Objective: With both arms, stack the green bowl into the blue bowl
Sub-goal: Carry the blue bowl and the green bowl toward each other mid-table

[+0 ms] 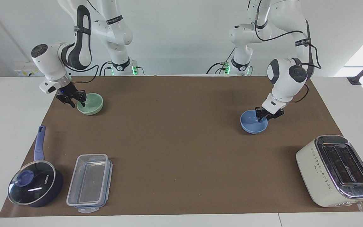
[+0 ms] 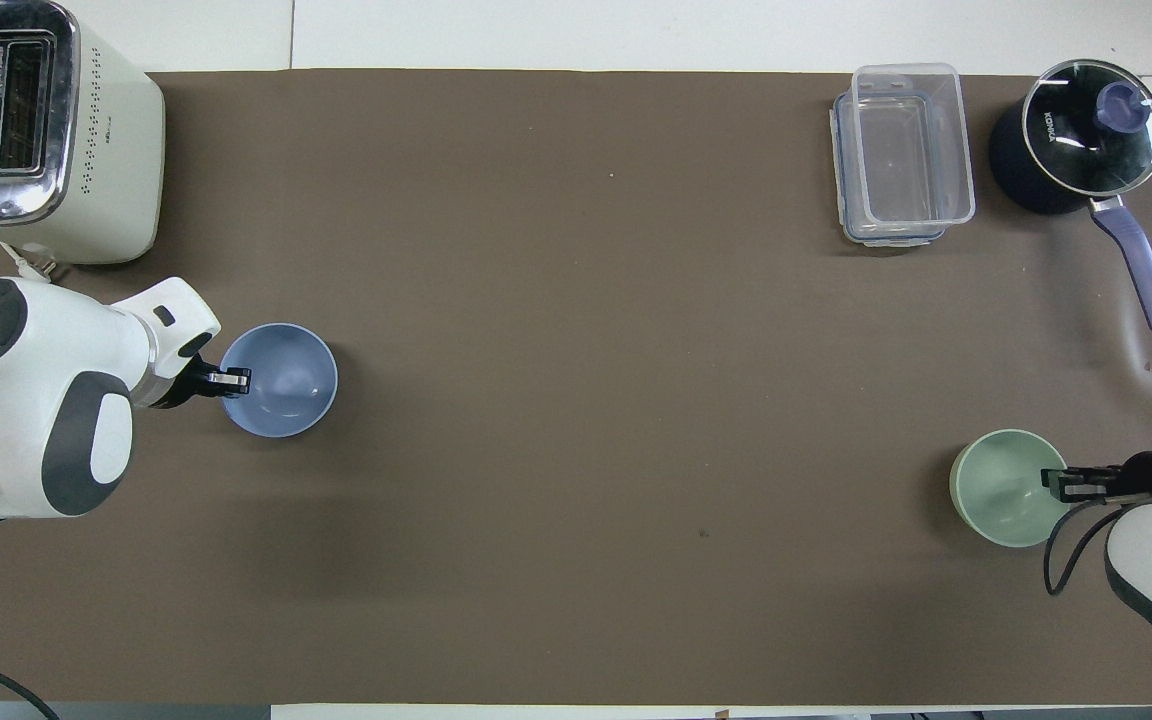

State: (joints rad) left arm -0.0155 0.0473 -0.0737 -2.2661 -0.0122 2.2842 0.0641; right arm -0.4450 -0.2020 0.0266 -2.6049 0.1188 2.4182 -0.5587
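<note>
The green bowl (image 1: 93, 105) (image 2: 1001, 490) stands on the brown mat toward the right arm's end of the table. My right gripper (image 1: 78, 103) (image 2: 1054, 483) is down at its rim, one finger inside and one outside, still closing on the rim. The blue bowl (image 1: 250, 124) (image 2: 286, 385) stands toward the left arm's end. My left gripper (image 1: 263, 118) (image 2: 236, 379) is down at its rim, still closing on it, one finger inside the bowl. Both bowls rest on the mat.
A cream toaster (image 1: 336, 170) (image 2: 36, 130) stands farther from the robots than the blue bowl. A clear plastic container (image 1: 90, 183) (image 2: 901, 150) and a dark blue saucepan with a glass lid (image 1: 31, 186) (image 2: 1086, 135) stand farther out than the green bowl.
</note>
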